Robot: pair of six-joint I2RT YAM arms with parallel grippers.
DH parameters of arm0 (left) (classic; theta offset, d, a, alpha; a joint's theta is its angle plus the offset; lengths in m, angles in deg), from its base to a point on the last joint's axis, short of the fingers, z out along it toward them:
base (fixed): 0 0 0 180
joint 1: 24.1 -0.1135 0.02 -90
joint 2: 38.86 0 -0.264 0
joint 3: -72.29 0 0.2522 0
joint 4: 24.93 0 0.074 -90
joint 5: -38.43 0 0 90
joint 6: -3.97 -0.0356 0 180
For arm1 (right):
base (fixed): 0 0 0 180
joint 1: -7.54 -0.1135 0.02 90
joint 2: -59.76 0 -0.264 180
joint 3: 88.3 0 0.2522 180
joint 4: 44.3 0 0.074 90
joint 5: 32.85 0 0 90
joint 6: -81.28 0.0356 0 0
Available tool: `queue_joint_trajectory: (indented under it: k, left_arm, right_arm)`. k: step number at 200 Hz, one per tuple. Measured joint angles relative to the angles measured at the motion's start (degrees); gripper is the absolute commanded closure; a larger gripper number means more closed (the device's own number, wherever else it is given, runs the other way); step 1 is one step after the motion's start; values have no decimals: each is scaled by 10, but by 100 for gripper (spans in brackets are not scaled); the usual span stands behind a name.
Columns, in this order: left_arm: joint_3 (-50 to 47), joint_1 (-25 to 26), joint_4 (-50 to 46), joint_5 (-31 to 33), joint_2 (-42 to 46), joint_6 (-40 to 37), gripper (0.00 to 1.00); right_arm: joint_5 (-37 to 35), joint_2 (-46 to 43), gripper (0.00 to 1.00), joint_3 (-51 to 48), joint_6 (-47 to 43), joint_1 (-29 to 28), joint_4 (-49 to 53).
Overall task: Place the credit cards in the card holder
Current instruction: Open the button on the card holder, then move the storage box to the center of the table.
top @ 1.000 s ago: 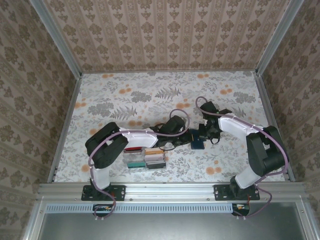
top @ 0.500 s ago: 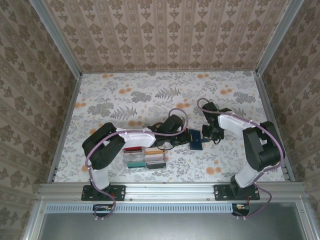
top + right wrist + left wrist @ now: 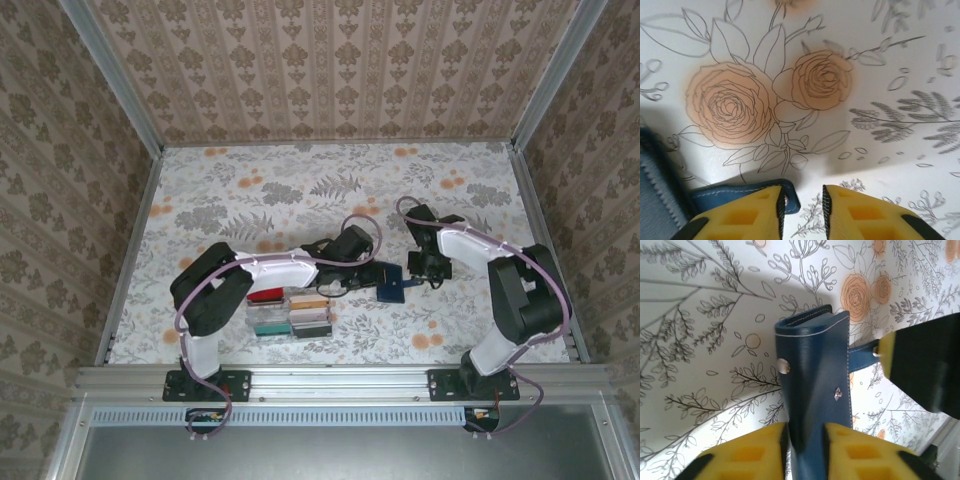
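at your left end effector (image 3: 805, 440) the card holder (image 3: 815, 370) sits loose; its tab (image 3: 740, 196) reaches your right end effector (image 3: 802, 210), grip unclear.

The card holder (image 3: 392, 285) lies on the tabletop (image 3: 250, 200); left of it and nearer stands a rack (image 3: 310, 324) holding the credit cards (image 3: 266, 297).

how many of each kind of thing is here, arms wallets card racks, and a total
arms: 2 (left arm, right arm)
wallet: 1
card rack: 1
cards in the rack: mixed colours, too small to count
total: 4, cards left out
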Motion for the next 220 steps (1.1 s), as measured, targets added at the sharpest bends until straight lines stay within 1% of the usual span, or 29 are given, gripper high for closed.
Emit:
queue_joint_trajectory:
  k: [20,26,35,52,65,76,81,99,113,127,142,161,189,220]
  left_arm:
    - [12,0,-27,20,1,-11,59]
    - [12,0,-33,24,1,-16,56]
    - [12,1,-43,30,3,-22,54]
    - [12,3,-54,43,16,-38,53]
    - [9,9,-58,62,45,-50,49]
    - [0,16,-57,89,85,-59,45]
    - [-7,19,-57,104,112,-63,43]
    - [-29,25,-61,159,201,-69,42]
    - [-52,20,-66,209,269,-69,41]
    - [-85,9,-77,256,333,-69,37]
    - [-130,-9,-92,299,397,-67,35]
    - [-181,-42,-127,337,466,-64,33]
    - [-236,-108,-183,360,551,-60,30]
    - [-294,-190,-222,349,646,-53,29]
  right_arm:
    - [-1,-60,59,1,-3,5,4]
    - [-1,-78,59,3,-3,6,6]
    - [1,-99,59,6,-6,7,7]
    - [18,-139,60,11,-21,9,3]
    - [47,-168,60,11,-39,9,-6]
    - [85,-188,61,11,-55,9,-23]
    - [105,-194,61,11,-63,9,-33]
    - [177,-204,62,11,-86,4,-77]
    - [226,-198,62,11,-108,-12,-113]
    - [264,-180,62,14,-134,-35,-138]
    - [286,-148,61,28,-170,-70,-154]
    - [305,-97,60,60,-224,-121,-163]
    - [313,-32,60,109,-313,-199,-165]
    - [317,19,59,150,-413,-262,-160]
